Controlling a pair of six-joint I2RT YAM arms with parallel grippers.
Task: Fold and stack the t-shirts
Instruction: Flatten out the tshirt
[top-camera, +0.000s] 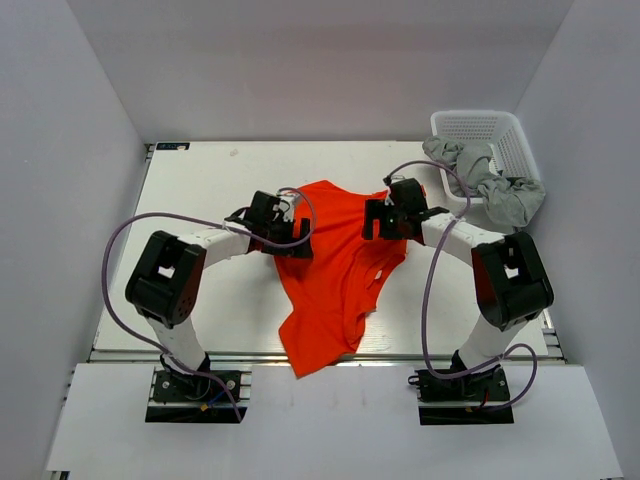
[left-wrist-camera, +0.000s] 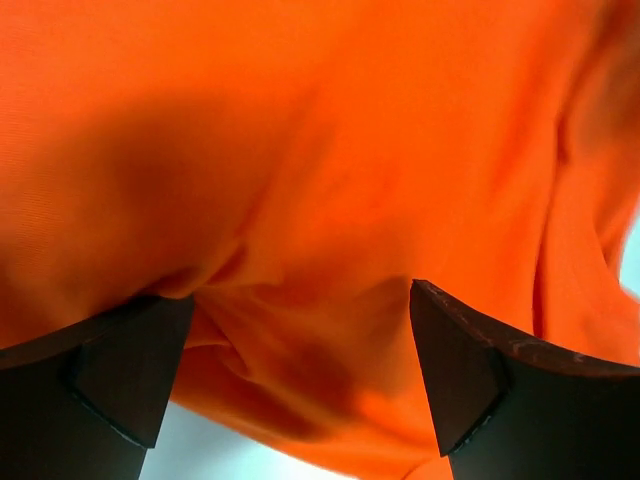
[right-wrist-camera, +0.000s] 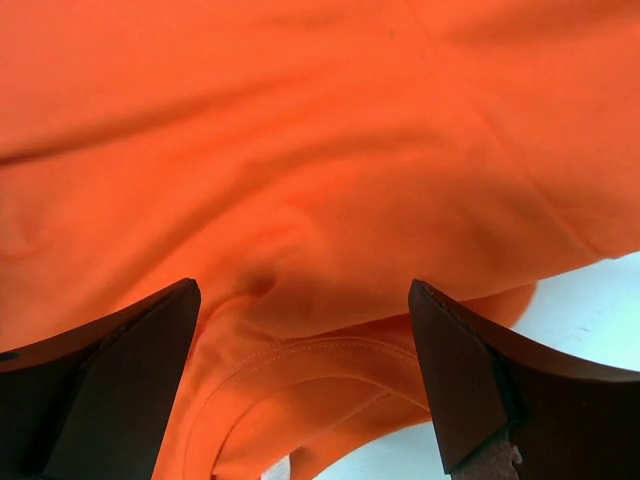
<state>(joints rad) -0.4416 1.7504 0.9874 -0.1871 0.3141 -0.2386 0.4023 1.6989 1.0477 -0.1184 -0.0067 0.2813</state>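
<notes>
We see the orange t-shirt rumpled at the centre of the table, trailing toward 6 o'clock. Our left gripper at its 10 o'clock and right gripper at its 2 o'clock gape wide, cloth beneath the fingers, nothing pinched.

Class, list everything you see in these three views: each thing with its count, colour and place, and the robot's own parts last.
orange t-shirt: one, bright orange-red, rumpled on the middle of the table
grey t-shirts: count unclear, pale grey, bunched and spilling over the basket's near rim
basket: one, white lattice, far right corner
table: one, white, under the shirt and basket
left gripper: one, black, open at the orange t-shirt's left side
right gripper: one, black, open at its right side
</notes>
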